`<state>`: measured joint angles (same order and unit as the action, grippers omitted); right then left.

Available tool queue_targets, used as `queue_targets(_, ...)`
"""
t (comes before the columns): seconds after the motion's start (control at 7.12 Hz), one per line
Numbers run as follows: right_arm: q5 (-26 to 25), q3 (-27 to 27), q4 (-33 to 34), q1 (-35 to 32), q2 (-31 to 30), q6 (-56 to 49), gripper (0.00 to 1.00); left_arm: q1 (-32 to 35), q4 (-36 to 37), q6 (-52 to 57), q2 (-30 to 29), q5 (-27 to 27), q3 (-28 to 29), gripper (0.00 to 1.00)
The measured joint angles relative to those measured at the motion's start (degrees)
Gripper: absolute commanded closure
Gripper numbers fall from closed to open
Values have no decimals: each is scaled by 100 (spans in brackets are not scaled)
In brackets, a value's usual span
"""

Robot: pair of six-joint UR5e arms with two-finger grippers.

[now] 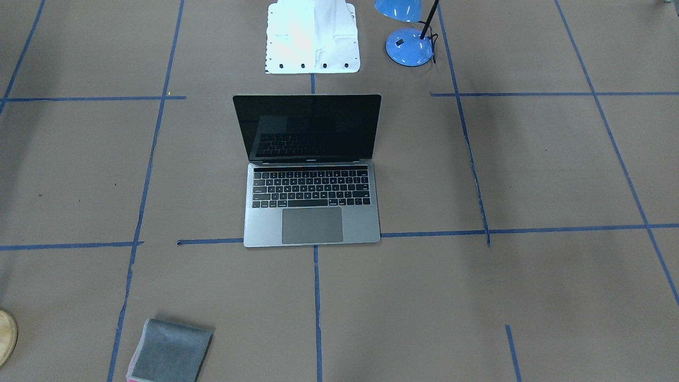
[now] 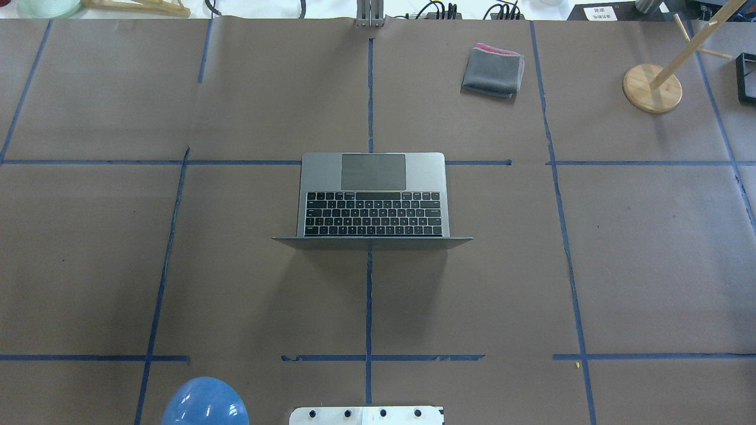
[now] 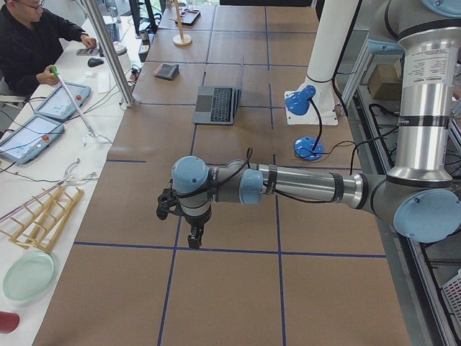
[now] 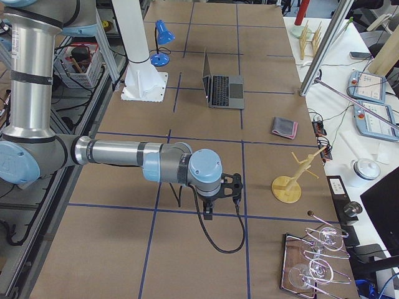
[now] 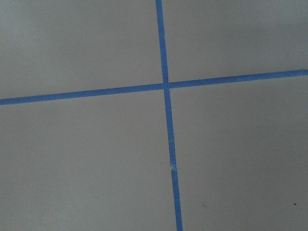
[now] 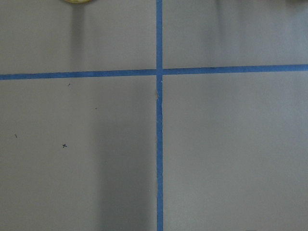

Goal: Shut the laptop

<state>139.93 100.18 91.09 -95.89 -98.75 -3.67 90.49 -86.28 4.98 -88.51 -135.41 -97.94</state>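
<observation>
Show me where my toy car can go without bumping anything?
Both sides of the laptop are bare paper, and so is the strip between its lid and the white base plate. It is busier by the grey cloth and wooden stand, and around the blue lamp.

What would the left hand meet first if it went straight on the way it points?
Pointing straight down, the left hand would probably meet the brown paper-covered table, near a blue tape crossing; the wrist view shows nothing else.
</observation>
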Motion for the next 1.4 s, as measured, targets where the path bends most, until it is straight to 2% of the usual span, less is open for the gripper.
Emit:
queue_targets(0.42,55,363,35,46,75,16,0,-5,-1,-334,-223,-66,-428,0)
queue_targets(0.84,637,442,-12,114,17,54,1,-110,5,-1282,-262,-312,-1194,0)
queue_targets(1.12,836,395,8,125,53,172,1,-764,-9,-2705,-345,-338,-1822,0)
queue_targets(1.4,1128,506,-25,175,86,375,2,-1528,-30,-4272,-720,-337,-2299,1)
